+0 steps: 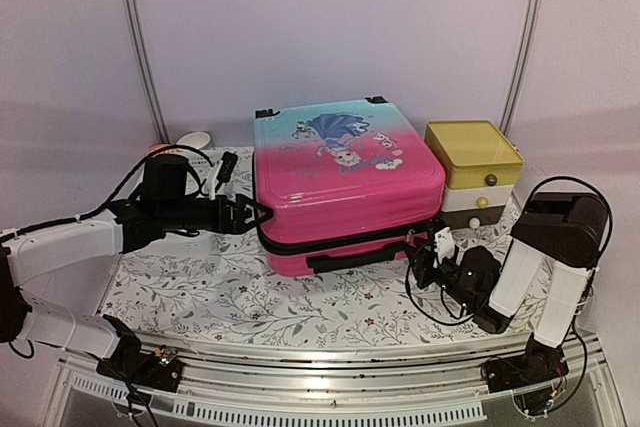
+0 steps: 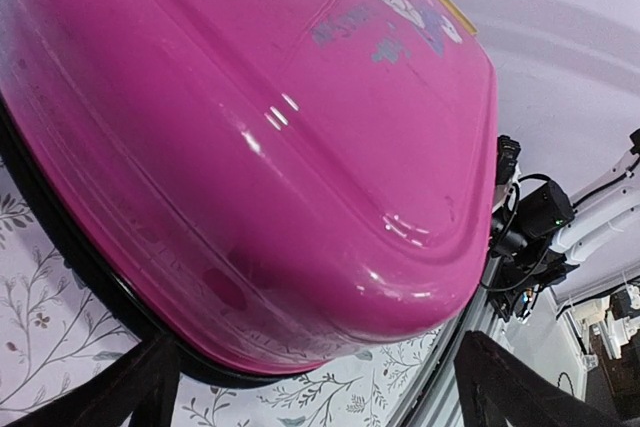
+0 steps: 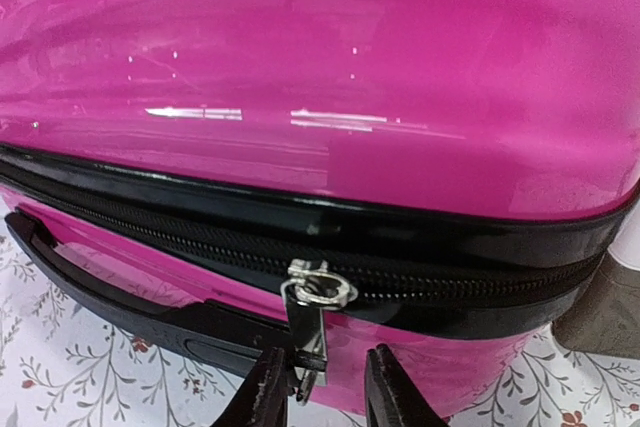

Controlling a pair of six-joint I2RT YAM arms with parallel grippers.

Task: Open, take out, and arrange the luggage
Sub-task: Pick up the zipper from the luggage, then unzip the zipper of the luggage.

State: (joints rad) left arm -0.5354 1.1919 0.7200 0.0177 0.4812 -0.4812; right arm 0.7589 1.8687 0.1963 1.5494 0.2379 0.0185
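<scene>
Hard, glossy luggage (image 3: 400, 47): stiff, likely slippery; take the zipper pull (image 3: 310, 322). Jaws of right gripper (image 3: 320, 392) narrow around it, seemingly not pinching; left gripper (image 2: 320, 392) wide.

It looks like a robotics lab booth. Plain pale partition panels (image 1: 330, 27) joined by metal posts (image 1: 141, 37) back a floral tablecloth (image 1: 250, 297). An aluminium rail (image 1: 330, 362) runs along the near edge, and black cables (image 1: 118, 190) trail loose.

Drawer box (image 1: 475, 169) crowds luggage (image 1: 345, 187) R side; front cloth (image 1: 250, 297) free btwn arms.
</scene>
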